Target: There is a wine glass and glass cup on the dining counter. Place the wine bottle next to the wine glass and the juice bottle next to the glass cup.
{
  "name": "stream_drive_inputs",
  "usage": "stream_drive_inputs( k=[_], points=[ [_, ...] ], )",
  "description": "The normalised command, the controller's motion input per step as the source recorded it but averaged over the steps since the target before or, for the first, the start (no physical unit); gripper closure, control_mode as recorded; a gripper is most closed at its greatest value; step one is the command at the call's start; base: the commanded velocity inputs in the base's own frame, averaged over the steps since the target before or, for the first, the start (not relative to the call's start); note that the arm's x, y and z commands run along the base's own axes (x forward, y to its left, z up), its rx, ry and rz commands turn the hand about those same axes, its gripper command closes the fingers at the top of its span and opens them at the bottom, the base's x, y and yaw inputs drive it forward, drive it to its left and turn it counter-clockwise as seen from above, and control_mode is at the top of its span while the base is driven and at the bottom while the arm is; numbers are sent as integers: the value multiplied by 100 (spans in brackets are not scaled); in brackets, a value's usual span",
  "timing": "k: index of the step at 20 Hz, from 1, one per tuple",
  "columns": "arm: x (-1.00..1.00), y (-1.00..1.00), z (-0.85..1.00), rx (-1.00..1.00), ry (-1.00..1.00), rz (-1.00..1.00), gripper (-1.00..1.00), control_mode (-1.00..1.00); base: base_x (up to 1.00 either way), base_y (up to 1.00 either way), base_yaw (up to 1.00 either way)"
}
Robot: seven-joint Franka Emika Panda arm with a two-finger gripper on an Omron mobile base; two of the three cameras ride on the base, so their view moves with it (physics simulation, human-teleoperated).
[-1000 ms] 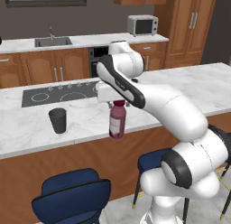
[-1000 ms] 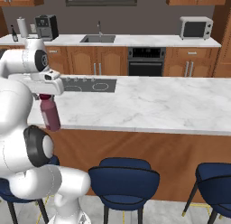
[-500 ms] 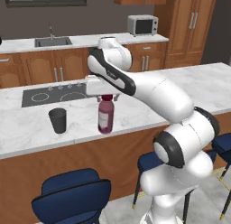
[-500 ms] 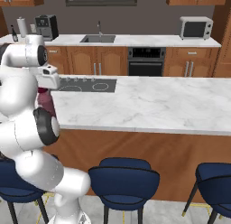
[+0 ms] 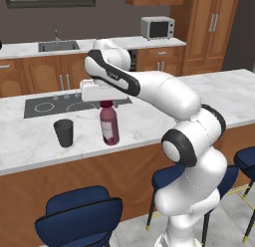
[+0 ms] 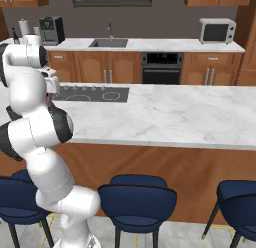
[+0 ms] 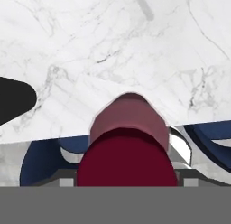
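The back wall (image 6: 165,12) is dark grey. Along it runs a row of wooden cabinets (image 6: 95,67) with a white worktop (image 6: 150,43). A steel sink (image 6: 108,42) with a tap is set into this worktop. A black oven (image 6: 161,68) stands under the worktop, and a silver microwave (image 6: 217,31) stands on its right end. A coffee machine (image 6: 51,30) stands on the left end. A tall wooden cupboard (image 5: 209,32) rises at the right. Dark blue stools (image 6: 137,197) stand on the pale floor (image 6: 185,237).
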Motion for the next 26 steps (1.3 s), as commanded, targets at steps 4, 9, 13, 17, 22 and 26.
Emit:
stream_drive_inputs(
  k=[4,9,13,17,22,26],
  points=[
    [38,27,-17,1,0,2,100,-100,0,0,0],
    [21,20,-12,11,0,5,100,-100,0,0,0],
    [0,10,-1,14,0,6,100,-100,0,0,0],
    [-7,8,0,4,0,2,100,-100,0,0,0],
    [0,16,0,0,0,1,100,-100,0,0,0],
    [12,14,-4,0,-7,1,100,-100,0,0,0]
  ],
)
